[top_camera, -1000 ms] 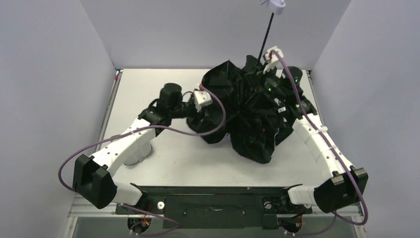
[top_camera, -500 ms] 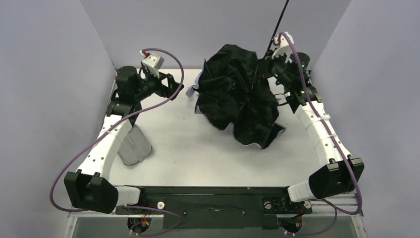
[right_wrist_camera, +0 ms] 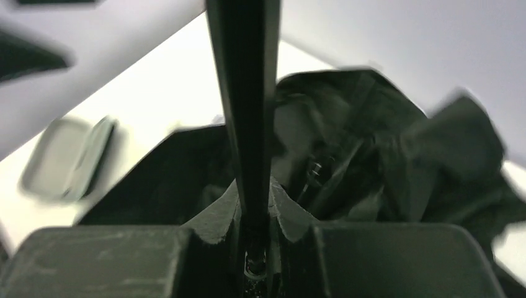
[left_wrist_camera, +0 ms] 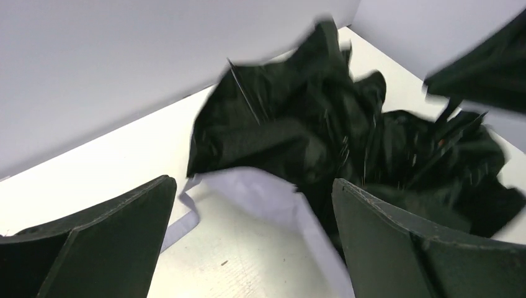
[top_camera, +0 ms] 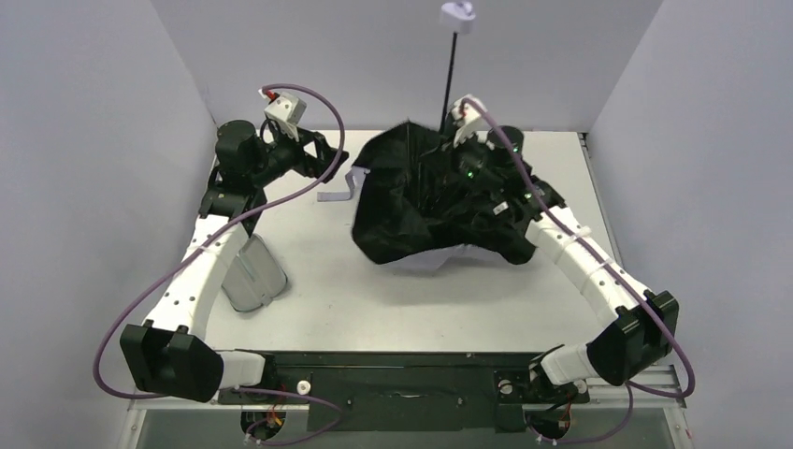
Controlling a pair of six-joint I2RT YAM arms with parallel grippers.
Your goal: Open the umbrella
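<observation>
The umbrella (top_camera: 425,206) lies upside down at the table's back middle, black inner side up, pale lavender edges showing underneath. Its thin black shaft (top_camera: 450,84) rises nearly upright to the small pale handle (top_camera: 457,13). My right gripper (top_camera: 460,126) is shut on the shaft just above the canopy; in the right wrist view the shaft (right_wrist_camera: 245,105) runs between the closed fingers (right_wrist_camera: 217,217). My left gripper (top_camera: 329,157) is open and empty, left of the canopy. In the left wrist view the canopy (left_wrist_camera: 310,130) and its pale rim (left_wrist_camera: 260,186) lie ahead between the open fingers (left_wrist_camera: 118,242).
A small pale grey fabric sleeve (top_camera: 254,275) lies on the table at the left, beside my left arm; it shows blurred in the right wrist view (right_wrist_camera: 65,158). Grey walls close in the table at the back and sides.
My right gripper swung the shaft from leaning right to near upright and moved left with the umbrella. The canopy spread and shifted left. My left gripper let go earlier and stays withdrawn at back left.
</observation>
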